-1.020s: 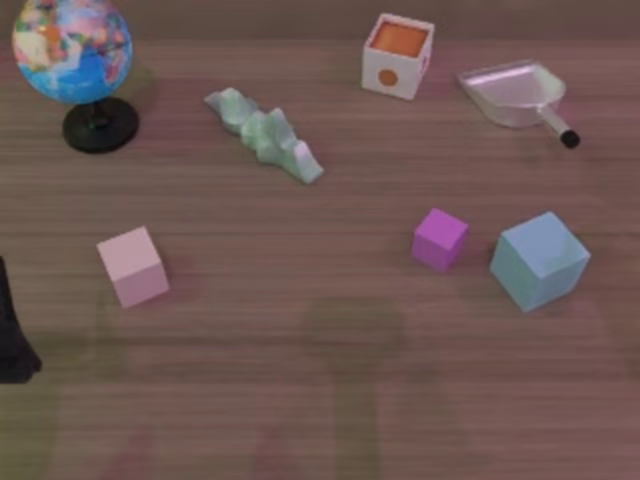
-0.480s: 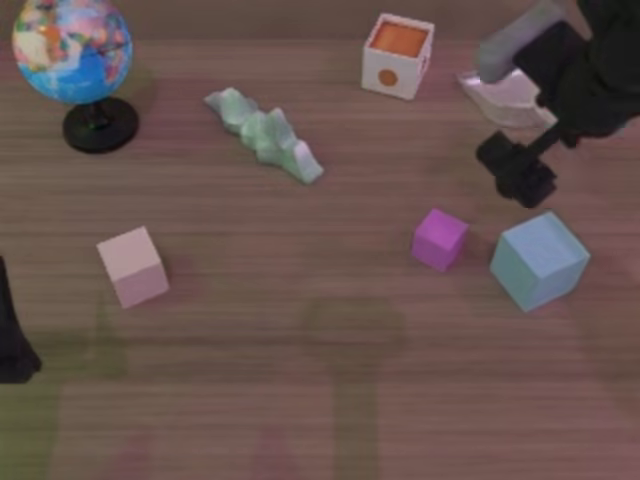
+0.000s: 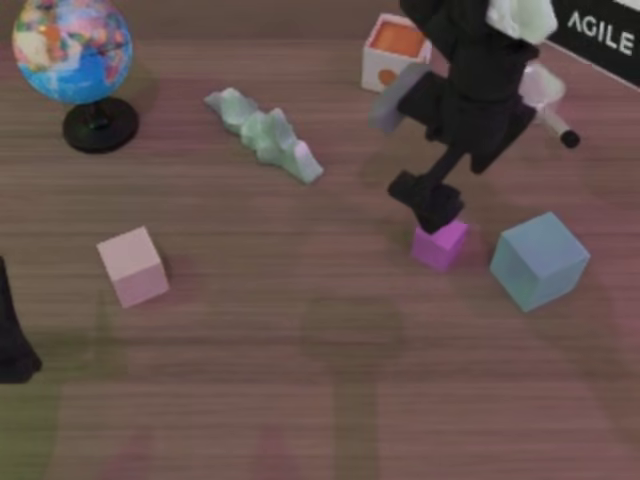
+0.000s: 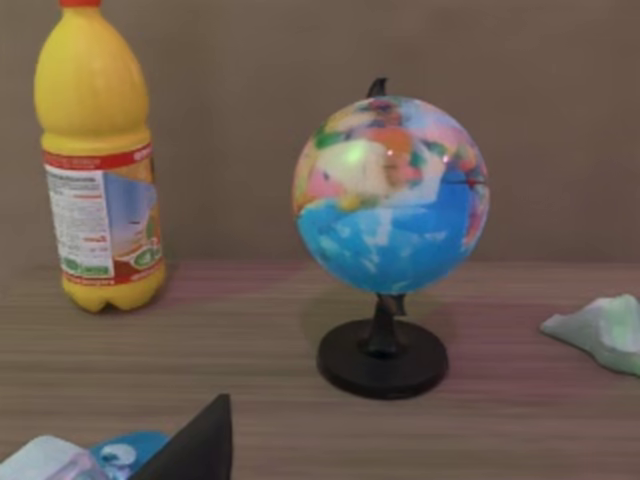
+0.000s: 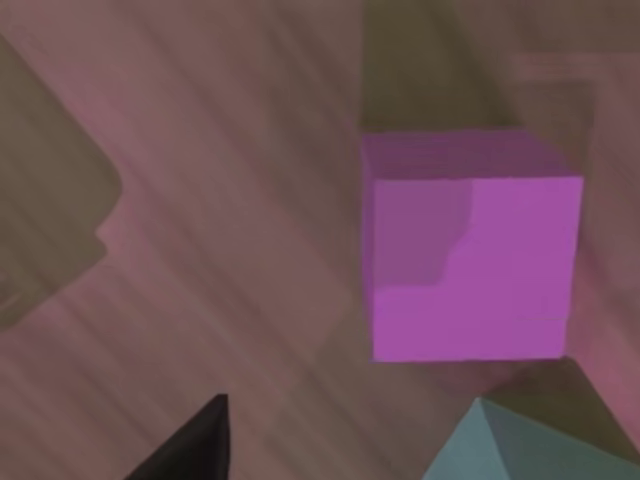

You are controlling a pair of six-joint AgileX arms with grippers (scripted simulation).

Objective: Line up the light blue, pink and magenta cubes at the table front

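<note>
The right claw [image 3: 432, 208] hangs over the far edge of the magenta cube [image 3: 441, 245], right of the bench's middle; whether its fingers are parted or closed cannot be told from these views. Its dark arm reaches in from the far right corner of the bench, covering part of the white box with orange inside [image 3: 385, 56] and most of the clear scoop [image 3: 545, 95] near the far edge. In the right wrist view the magenta cube [image 5: 470, 250] sits on the wood grain with a corner of the light blue cube [image 5: 510, 445] just beside it. From above, the light blue cube [image 3: 540, 260] stands just to the right of the magenta one, apart from it. The pink cube [image 3: 133, 266] rests well apart, towards the left edge of the bench [image 3: 300, 400]. A pale green crumpled lump [image 3: 265, 133] lies left of centre nearer the far edge, and a globe [image 3: 75, 60] on a black stand occupies the far left corner. The left claw [image 3: 12, 340] sits parked at the left edge, its state not discernible. The left wrist view shows the globe [image 4: 390, 215] and a yellow bottle [image 4: 97, 160] beside it.
</note>
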